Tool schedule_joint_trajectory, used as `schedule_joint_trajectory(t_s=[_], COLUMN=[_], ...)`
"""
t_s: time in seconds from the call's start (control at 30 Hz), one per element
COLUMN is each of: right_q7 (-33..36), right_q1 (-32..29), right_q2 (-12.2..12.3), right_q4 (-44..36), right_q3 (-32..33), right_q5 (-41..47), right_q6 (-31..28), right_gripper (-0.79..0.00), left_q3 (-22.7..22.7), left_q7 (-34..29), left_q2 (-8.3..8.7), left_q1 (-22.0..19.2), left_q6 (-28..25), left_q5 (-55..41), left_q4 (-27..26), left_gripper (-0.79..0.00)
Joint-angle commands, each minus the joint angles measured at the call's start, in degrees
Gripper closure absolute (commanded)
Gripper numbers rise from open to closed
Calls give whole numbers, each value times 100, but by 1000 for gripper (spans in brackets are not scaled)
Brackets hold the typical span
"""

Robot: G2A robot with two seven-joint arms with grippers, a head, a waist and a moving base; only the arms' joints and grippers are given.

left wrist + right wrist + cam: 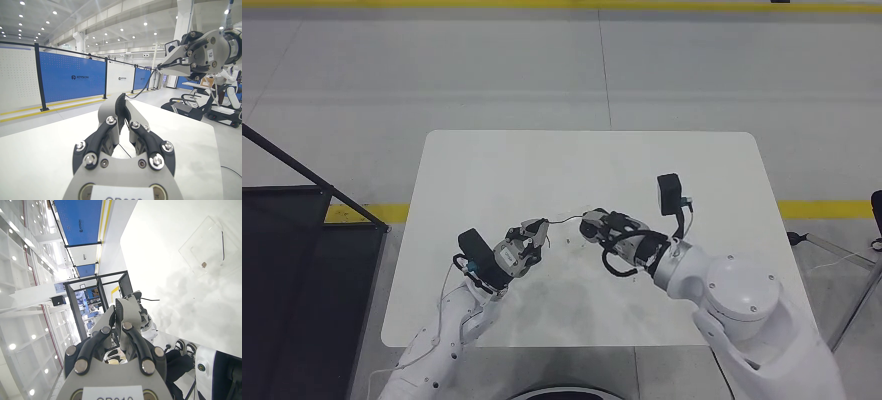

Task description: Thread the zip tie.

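– Holding it at both ends, are they?

– Yes. The zip tie (150, 78) hangs in the air above the middle of the surface (492, 180) and does not touch it. The left end effector (123, 100) has its fingers pressed together on one part of the tie. The right end effector (164, 65) pinches another part in the same way. The tie makes a soft curve between them.

– What does this step need, in your opinion?

– I think the tip must be guided into the small slot of the head. Which end is the head I cannot tell; it is too small. It would be better that one end effector keeps quiet while the other comes near slowly. The tie should be flat and not twisted, otherwise the tip may slide beside the slot.

– Do the views tell different things?

– The left wrist view gives the curve of the tie and both grips from the side. The right wrist view gives a short black end (151, 299) that sticks out past the left end effector. It gives also a clear plastic sheet (204, 237) lying on the surface with a thin black strip (223, 245) on it, perhaps a second tie. The top view gives how both arms face each other above the surface.
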Motion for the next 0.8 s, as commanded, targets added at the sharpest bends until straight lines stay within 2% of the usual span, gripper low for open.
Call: schedule_joint_trajectory(t_s=[0.0,0.6,0.77], right_q7=[2,-41,26], right_q1=[-16,-312,-349], right_q2=[-6,-92,-103], right_q4=[-10,-27,-24], right_q3=[-7,79,84], right_q5=[-29,-107,-199], right_q6=[0,-630,-599], right_gripper=[0,0,0], left_q3=[0,0,0], left_q7=[0,0,0], left_q2=[0,0,0], left_q1=[0,0,0], left_q6=[0,0,0], left_q5=[0,0,0], left_q4=[0,0,0], left_gripper=[0,0,0])
